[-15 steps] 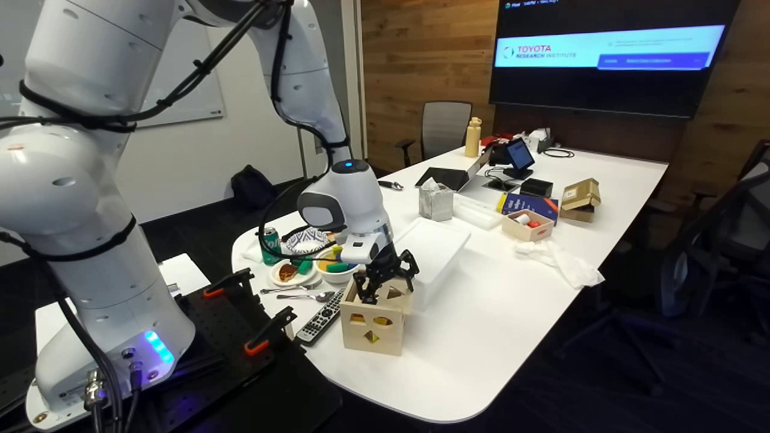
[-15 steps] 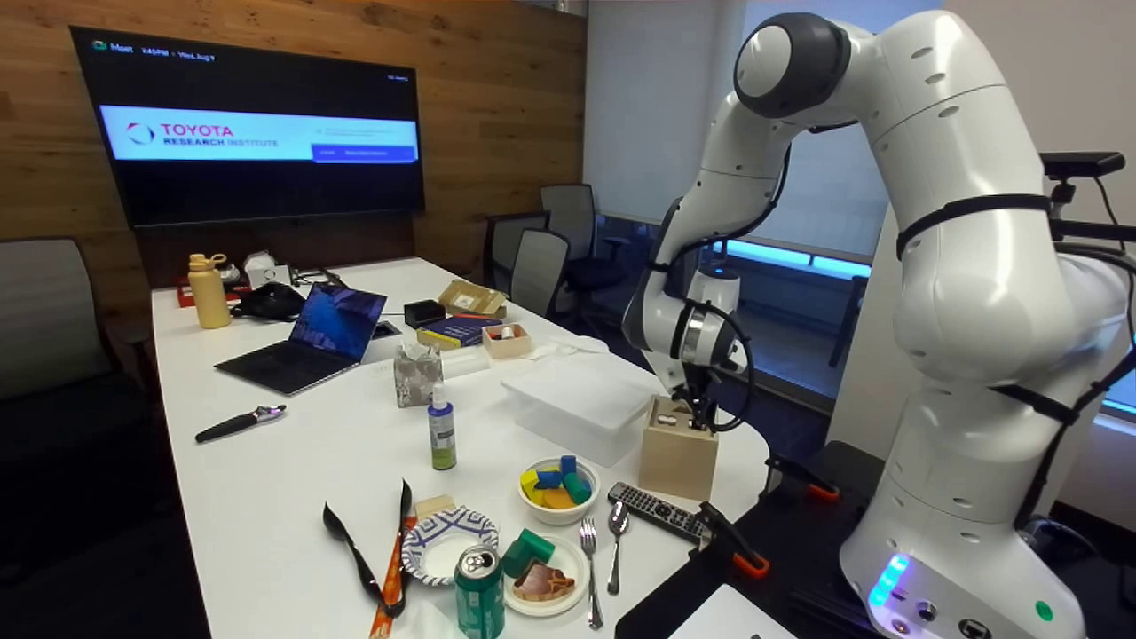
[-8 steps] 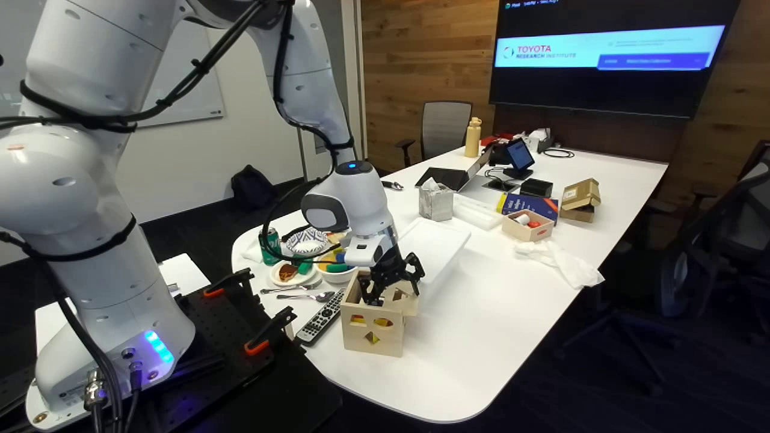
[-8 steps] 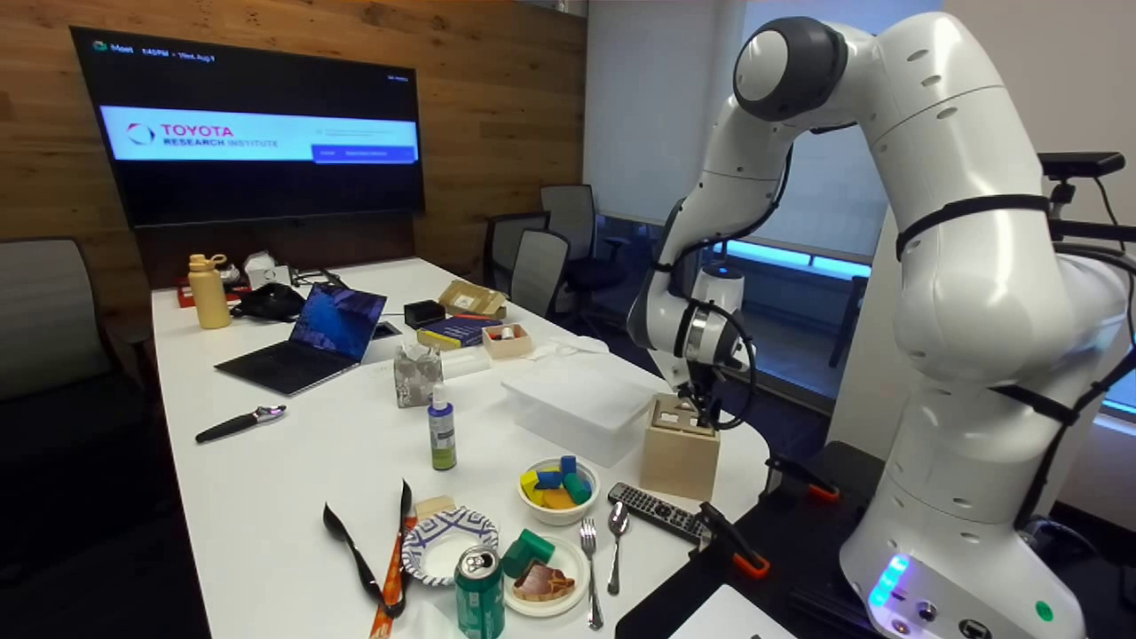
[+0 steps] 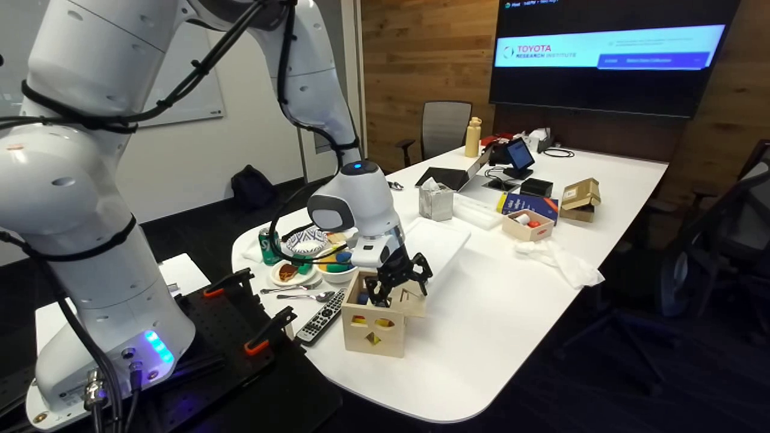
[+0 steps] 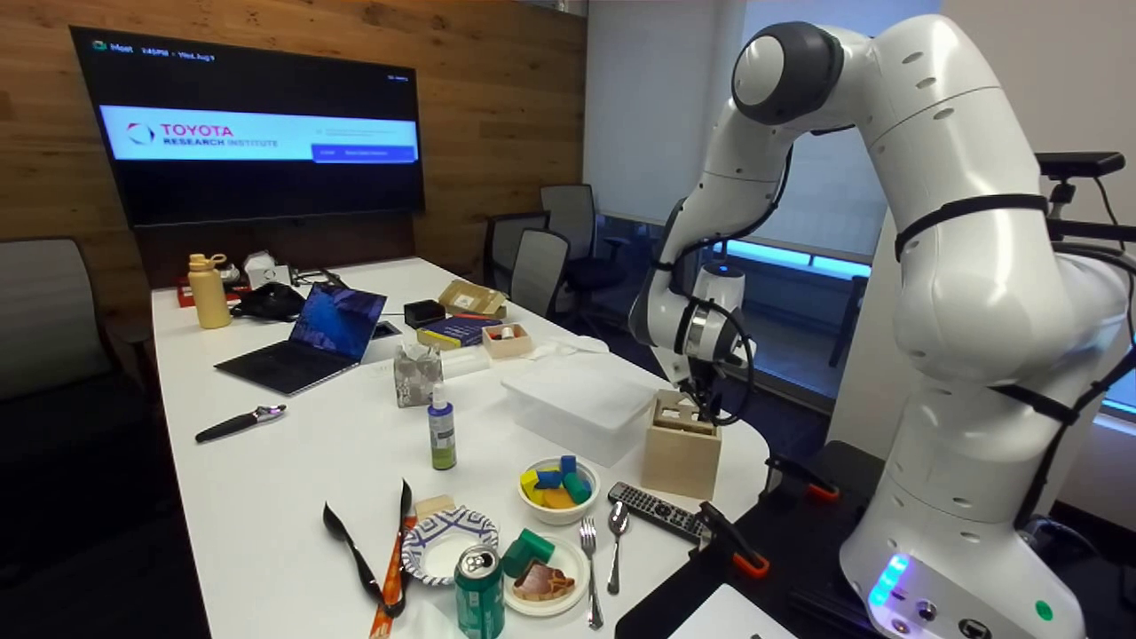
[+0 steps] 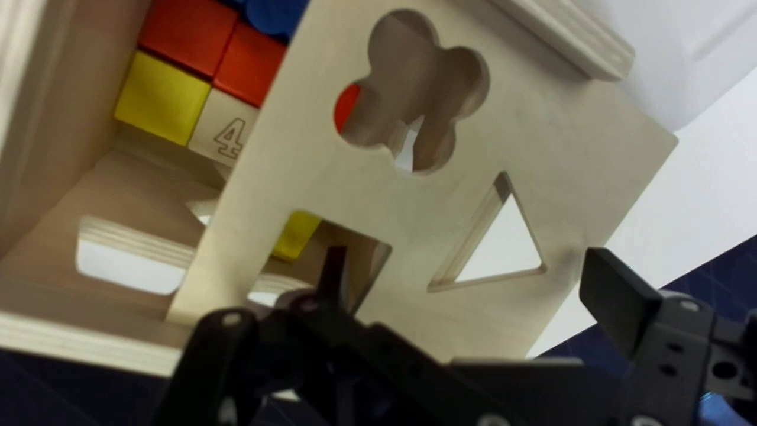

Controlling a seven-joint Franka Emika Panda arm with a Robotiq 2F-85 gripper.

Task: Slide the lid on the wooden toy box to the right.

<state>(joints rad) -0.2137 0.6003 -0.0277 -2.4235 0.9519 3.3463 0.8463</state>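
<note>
Lid (image 7: pixel 414 201), just the one, three cut-outs showing, sits partway off the single wooden toy box (image 5: pixel 358 338) and juts past its side; I count one block (image 7: pixel 222 127) marked 4 inside. The gripper (image 7: pixel 467 258) has its fingers (image 7: pixel 336 275) wide apart, one at the square cut-out, the other beyond the panel's outer edge. One white arm (image 6: pixel 950 151) arches high and bends down to the box.

Lid (image 7: pixel 414 207) (clover-holed) partly off box (image 7: pixel 89 348)
</note>
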